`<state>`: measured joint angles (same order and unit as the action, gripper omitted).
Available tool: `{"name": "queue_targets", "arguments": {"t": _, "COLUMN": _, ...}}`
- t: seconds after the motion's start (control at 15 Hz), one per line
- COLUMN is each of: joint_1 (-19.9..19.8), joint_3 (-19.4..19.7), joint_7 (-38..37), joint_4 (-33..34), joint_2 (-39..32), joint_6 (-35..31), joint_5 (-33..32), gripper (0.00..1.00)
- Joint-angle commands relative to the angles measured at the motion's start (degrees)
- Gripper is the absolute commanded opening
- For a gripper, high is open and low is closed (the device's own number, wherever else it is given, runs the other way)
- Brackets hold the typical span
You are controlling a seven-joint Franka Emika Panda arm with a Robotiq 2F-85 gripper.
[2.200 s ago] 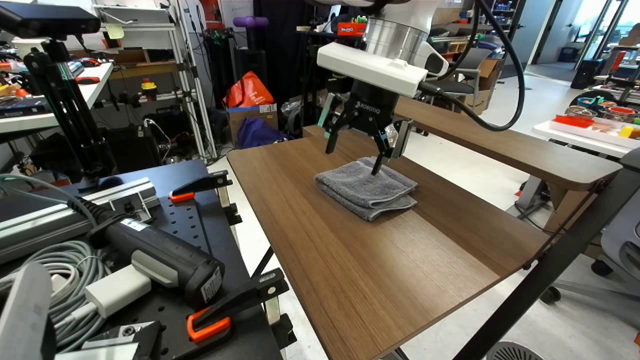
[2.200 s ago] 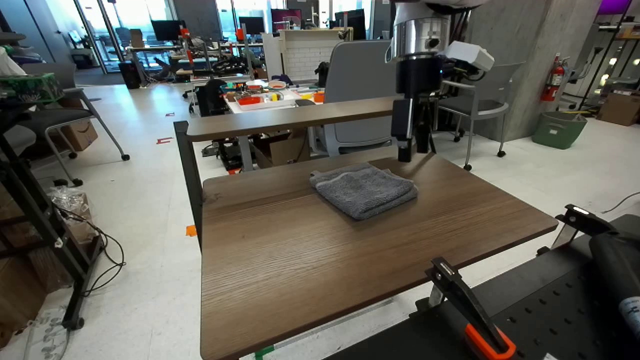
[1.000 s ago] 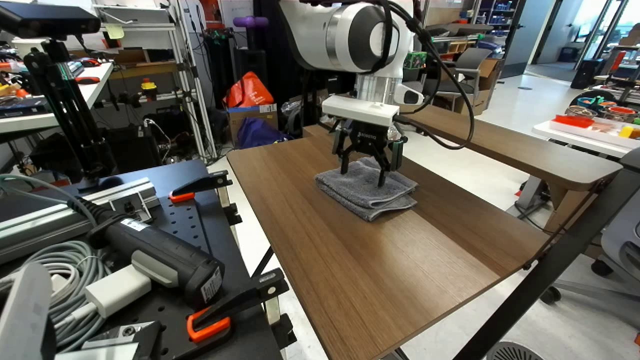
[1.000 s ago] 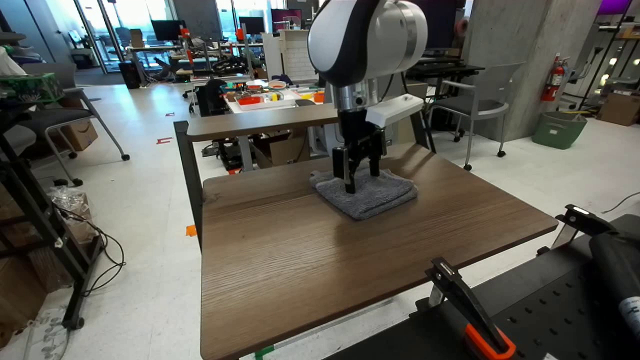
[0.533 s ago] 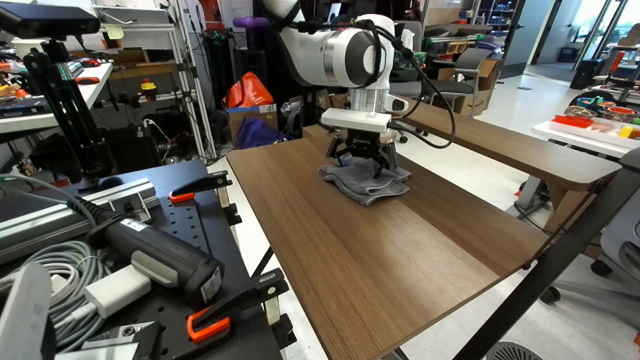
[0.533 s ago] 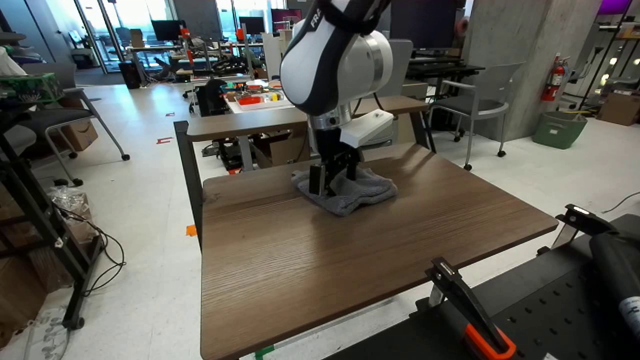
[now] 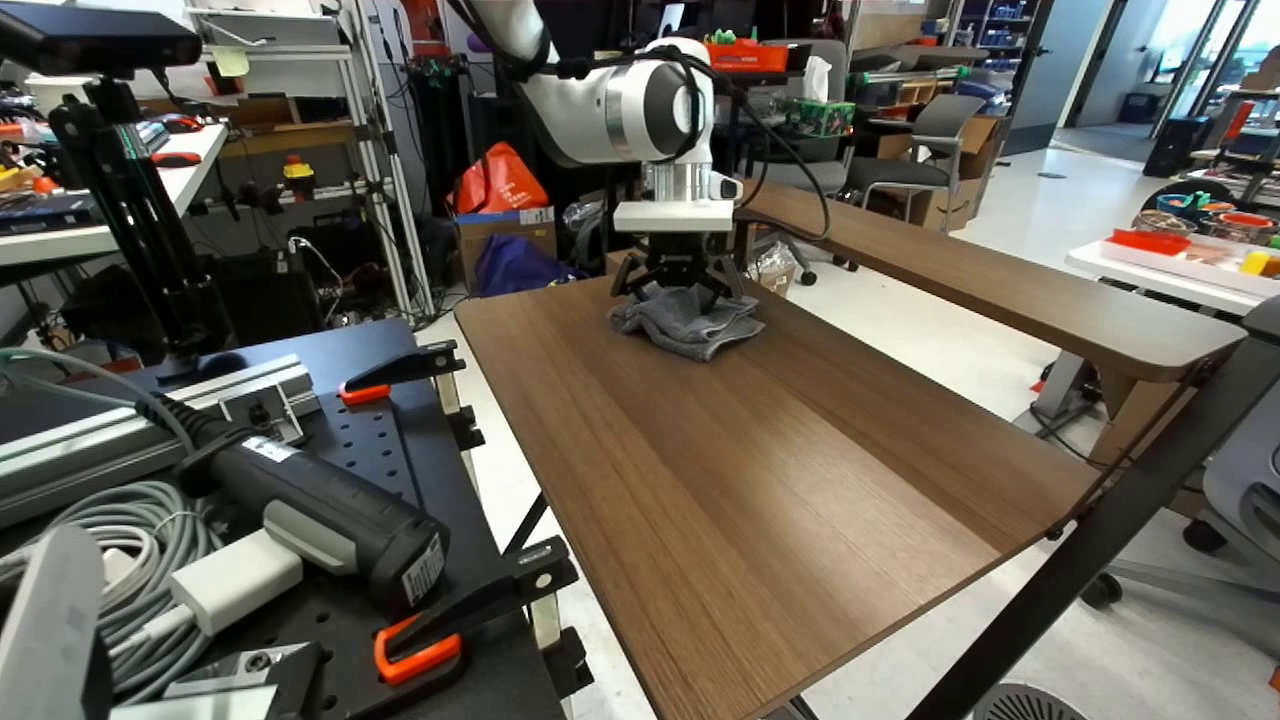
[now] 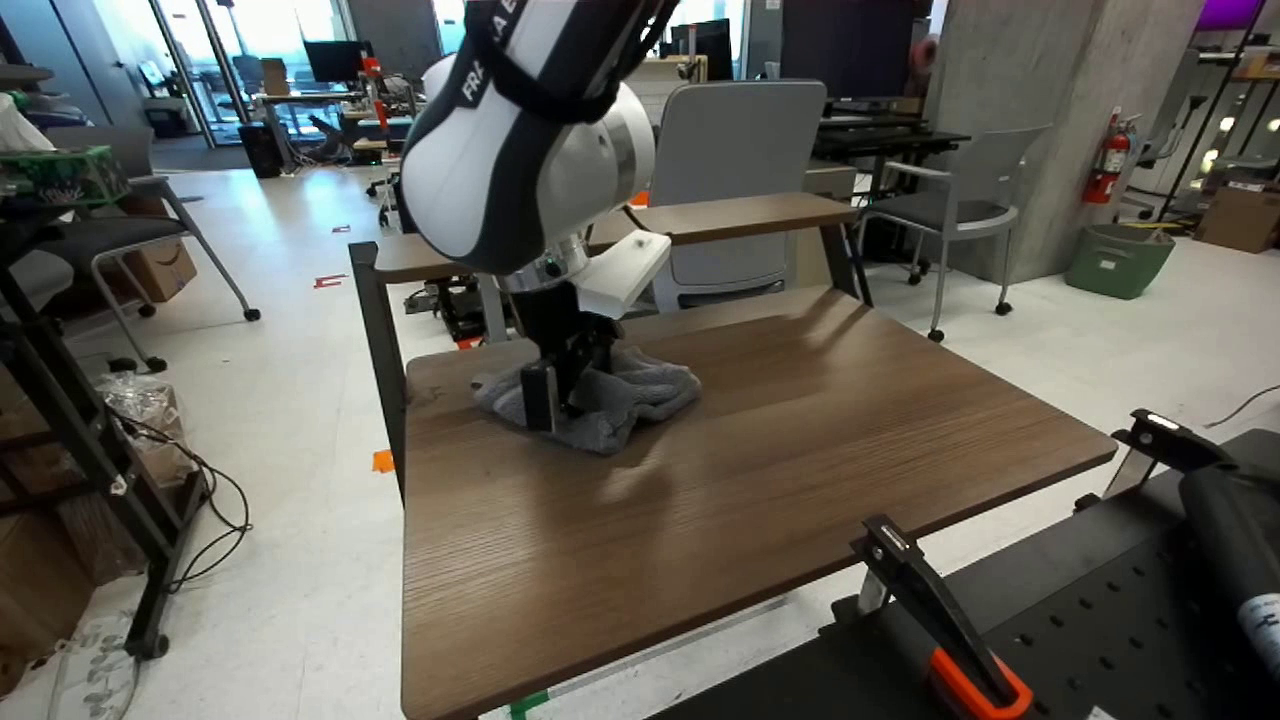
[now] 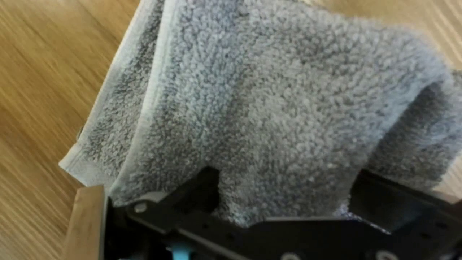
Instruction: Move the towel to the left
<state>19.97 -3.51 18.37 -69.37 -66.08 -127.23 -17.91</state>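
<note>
Grey towel [image 8: 648, 395]: lying rumpled on the tabletop [image 8: 720, 560]; in an exterior view, sitting near its far left corner, close to the black post [image 8: 378, 340] but apart from it.
Towel, wrist view: showing two pale edges running side by side at the left, a fold arching at the right and shading the layer below; wood is showing around.
Hand [image 9: 287, 182]: pointing down, open, straddling a bunched part of the towel; cloth is filling the gap and humping up between the fingers [image 9: 202, 191]; their tips are showing only partly.
Arm [image 7: 570, 110]: bending down over the tabletop in both exterior views.
Ledge [image 7: 960, 268]: running along one side of the tabletop, standing higher than it.
Bench [image 7: 375, 450]: standing beside the tabletop, floor [image 7: 505, 485] showing between; carrying a black tool [image 7: 310, 495] and a coiled cable [image 7: 190, 535].
Clamps [image 7: 500, 590]: black and orange, sitting along the bench's edge.
Chair [image 8: 745, 150]: grey, standing behind the ledge in an exterior view.
Bin [image 8: 1120, 262]: green, standing near the concrete pillar [image 8: 1060, 90].
</note>
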Motion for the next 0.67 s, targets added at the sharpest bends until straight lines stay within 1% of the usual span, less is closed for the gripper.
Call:
{"name": "queue_targets", "arguments": {"t": 0.0, "joint_1": 2.3, "joint_3": -1.3, "joint_7": 4.5, "joint_4": 7.4, "joint_2": -5.5, "joint_6": 2.3, "joint_5": -2.6, "gripper": 1.0}}
{"name": "queue_targets", "arguments": {"t": 0.2, "joint_1": 4.1, "joint_3": -1.2, "joint_7": 7.4, "joint_4": 10.6, "joint_2": -7.0, "joint_6": 4.1, "joint_5": -3.6, "gripper": 1.0}}
{"name": "queue_targets", "arguments": {"t": 0.4, "joint_1": 5.0, "joint_3": -0.9, "joint_7": 8.8, "joint_4": 12.2, "joint_2": -7.0, "joint_6": 5.7, "joint_5": -4.1, "gripper": 1.0}}
{"name": "queue_targets", "arguments": {"t": 0.53, "joint_1": 5.7, "joint_3": -0.3, "joint_7": 8.1, "joint_4": 11.7, "joint_2": -5.8, "joint_6": 6.5, "joint_5": -4.9, "gripper": 1.0}}
{"name": "queue_targets", "arguments": {"t": 0.6, "joint_1": 6.0, "joint_3": 0.4, "joint_7": 8.0, "joint_4": 10.3, "joint_2": -4.4, "joint_6": 6.4, "joint_5": -4.5, "gripper": 1.0}}
